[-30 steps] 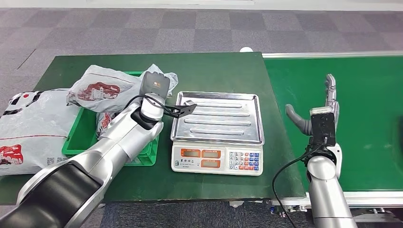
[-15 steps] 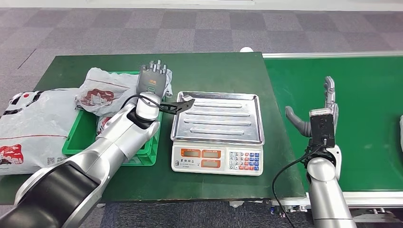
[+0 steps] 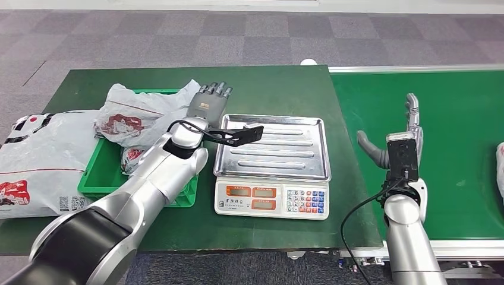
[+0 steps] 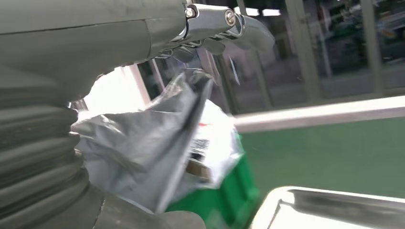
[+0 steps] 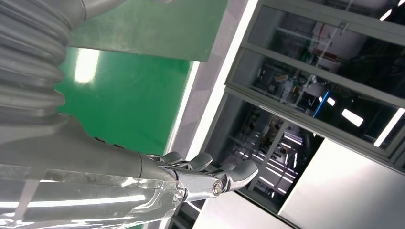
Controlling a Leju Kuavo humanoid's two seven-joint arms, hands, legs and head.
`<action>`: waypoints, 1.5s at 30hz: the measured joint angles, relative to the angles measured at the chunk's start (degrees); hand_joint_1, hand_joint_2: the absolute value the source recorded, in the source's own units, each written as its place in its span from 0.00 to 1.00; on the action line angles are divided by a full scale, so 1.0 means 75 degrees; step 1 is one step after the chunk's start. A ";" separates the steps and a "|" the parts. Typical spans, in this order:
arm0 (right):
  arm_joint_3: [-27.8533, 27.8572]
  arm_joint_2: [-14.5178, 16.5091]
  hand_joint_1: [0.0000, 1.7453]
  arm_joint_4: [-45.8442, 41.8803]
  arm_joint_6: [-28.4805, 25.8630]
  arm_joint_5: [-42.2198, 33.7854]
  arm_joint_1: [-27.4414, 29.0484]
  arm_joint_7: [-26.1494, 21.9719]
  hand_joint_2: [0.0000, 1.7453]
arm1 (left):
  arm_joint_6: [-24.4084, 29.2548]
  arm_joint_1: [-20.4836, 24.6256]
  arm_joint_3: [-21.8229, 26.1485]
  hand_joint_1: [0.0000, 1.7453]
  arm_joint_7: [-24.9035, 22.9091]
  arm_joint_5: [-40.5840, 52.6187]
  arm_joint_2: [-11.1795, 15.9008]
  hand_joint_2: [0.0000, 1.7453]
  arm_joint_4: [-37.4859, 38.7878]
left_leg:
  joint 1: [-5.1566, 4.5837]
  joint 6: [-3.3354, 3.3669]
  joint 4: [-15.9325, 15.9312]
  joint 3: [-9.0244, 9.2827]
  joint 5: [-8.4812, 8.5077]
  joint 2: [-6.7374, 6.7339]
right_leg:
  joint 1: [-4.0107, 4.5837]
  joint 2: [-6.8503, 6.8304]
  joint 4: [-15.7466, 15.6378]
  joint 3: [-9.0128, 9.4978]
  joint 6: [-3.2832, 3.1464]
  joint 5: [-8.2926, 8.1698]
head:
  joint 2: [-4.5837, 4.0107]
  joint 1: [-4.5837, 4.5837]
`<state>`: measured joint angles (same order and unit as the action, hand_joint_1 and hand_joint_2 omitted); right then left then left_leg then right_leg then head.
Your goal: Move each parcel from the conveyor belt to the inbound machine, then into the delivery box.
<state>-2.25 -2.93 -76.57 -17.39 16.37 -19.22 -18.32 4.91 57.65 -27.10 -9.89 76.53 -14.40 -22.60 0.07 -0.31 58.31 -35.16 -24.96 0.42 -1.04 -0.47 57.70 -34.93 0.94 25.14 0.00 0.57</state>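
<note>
Left hand (image 3: 209, 101) sits in the upper middle of the head view, fingers spread and holding nothing, between the grey parcel (image 3: 139, 114) at its left and the scale's steel tray (image 3: 271, 146) at its right. That parcel lies on the far end of the green crate (image 3: 101, 172) at centre left. A second, larger parcel (image 3: 35, 160) lies at the left edge, against the crate's outer side. The scale (image 3: 271, 199) stands in the middle on the dark green table (image 3: 267, 83), with its display and keypad at lower centre. At centre right, the right hand (image 3: 399, 133) is held above the green conveyor belt (image 3: 463, 119), fingers straight, thumb out to the side, nothing in it. A sliver of another parcel (image 3: 500, 172) shows at the right edge on the belt.

Seen from the left wrist, the left hand (image 4: 219, 24) reaches across the top with its fingers open, the crumpled grey parcel (image 4: 157, 138) at centre left over the crate (image 4: 224, 200), and the tray's rim (image 4: 305, 205) at lower right.

Seen from the right wrist, the right hand (image 5: 205, 179) is at lower centre, fingers extended and empty, with the belt (image 5: 129, 100) at upper left.
</note>
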 joint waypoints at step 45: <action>-0.1650 0.1009 0.00 0.4567 0.0833 -0.1427 -0.3247 -0.0217 1.00 | -0.1289 -0.0762 0.0918 0.00 0.4775 -1.2709 -0.0841 1.00 -0.0351 | 0.0000 -0.0001 0.0003 -0.0011 0.0013 -0.0004 | 0.0000 0.0006 0.0000 -0.0019 0.0002 -0.0010 | 0.0000 -0.0001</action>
<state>-14.63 4.63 -42.31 -11.14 5.66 -43.57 -19.95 -4.76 51.93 -20.21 25.92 -18.79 -20.70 -25.23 0.07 -0.31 58.33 -35.25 -24.87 0.39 -1.04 -0.42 57.70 -35.07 0.96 25.06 0.00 0.56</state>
